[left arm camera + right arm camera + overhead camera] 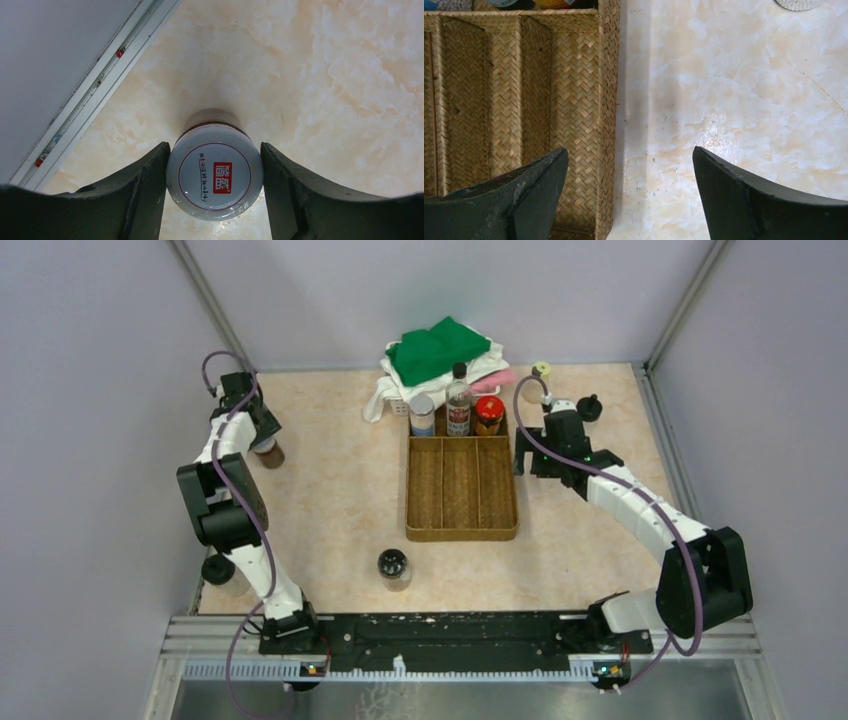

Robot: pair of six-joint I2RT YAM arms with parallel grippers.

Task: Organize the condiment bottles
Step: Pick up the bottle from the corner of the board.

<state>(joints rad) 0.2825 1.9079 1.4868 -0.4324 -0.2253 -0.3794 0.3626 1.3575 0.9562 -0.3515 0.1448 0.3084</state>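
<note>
My left gripper (263,436) (215,148) is shut on a white-lidded jar (215,176) with a red logo. The jar stands on the table near the far left wall, where it also shows in the top view (269,453). My right gripper (527,456) (629,150) is open and empty, straddling the right rim of the brown tray (462,490) (606,100). A grey-lidded bottle (422,413), a tall clear black-capped bottle (459,398) and a red-lidded jar (489,413) stand in the tray's far end. A yellowish-lidded jar (541,371), a black-lidded one (590,406) and a black-lidded jar (393,565) stand on the table.
A pile of green and white cloths (440,352) lies behind the tray. Another dark jar (218,570) sits at the table's left edge beside the left arm. The enclosure's walls and metal rail (95,85) run close to my left gripper. The tray's long compartments hold nothing.
</note>
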